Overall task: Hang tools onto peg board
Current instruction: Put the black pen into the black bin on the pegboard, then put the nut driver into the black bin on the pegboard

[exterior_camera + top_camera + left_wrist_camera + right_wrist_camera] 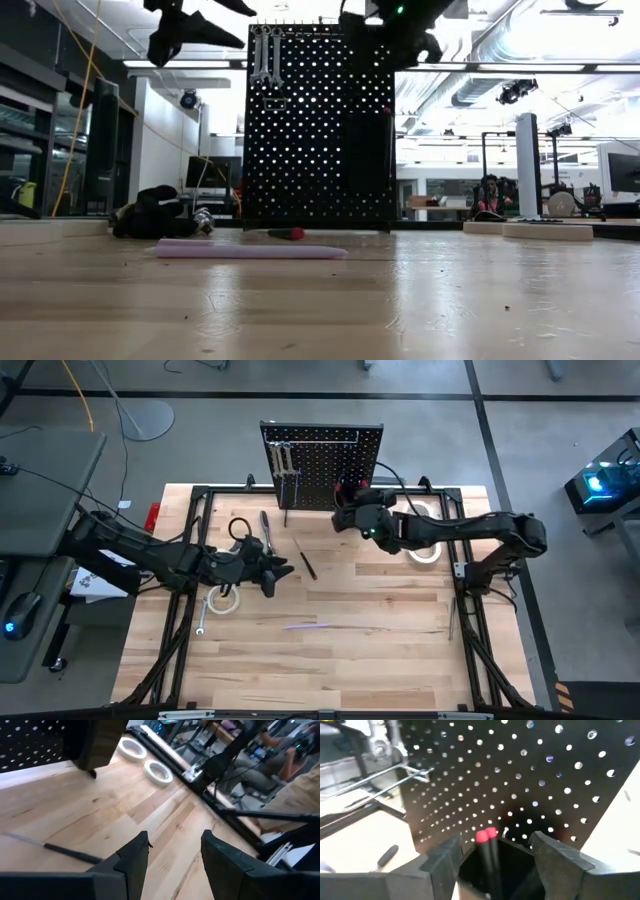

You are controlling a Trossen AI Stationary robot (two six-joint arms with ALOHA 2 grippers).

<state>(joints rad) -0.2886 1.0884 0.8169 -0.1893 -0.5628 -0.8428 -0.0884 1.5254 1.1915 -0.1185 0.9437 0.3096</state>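
High view, right gripper [345, 512]: we see it up against the lower right of the peg board [322, 465], which stands at the table's [380, 630] far edge.
High view, left gripper [275, 570]: we find it over the table's left half, above the bare wood, with nothing in it.
High view, tools: wrenches [285, 460] hang at the board's upper left; a dark screwdriver [307, 563] lies just beside the left gripper, pliers [243, 532] behind it, a tape roll [223, 600] and a wrench [201, 622] nearer the front; two more rolls [425, 550] lie under the right arm.
Low view, peg board: upright and black, light showing through its holes, wrenches at its top left; a red-tipped tool [285, 234] lies at its foot, what kind we cannot tell.
Left wrist view, left gripper [175, 855]: jaws apart and empty above the wood; the dark screwdriver [55, 848] lies nearby, two tape rolls [145, 760] farther off.
Right wrist view, right gripper [495, 857]: jaws wide apart, gripping nothing; between them two red-capped dark screwdrivers [487, 851] stand upright in the small black bin [520, 857] on the board.
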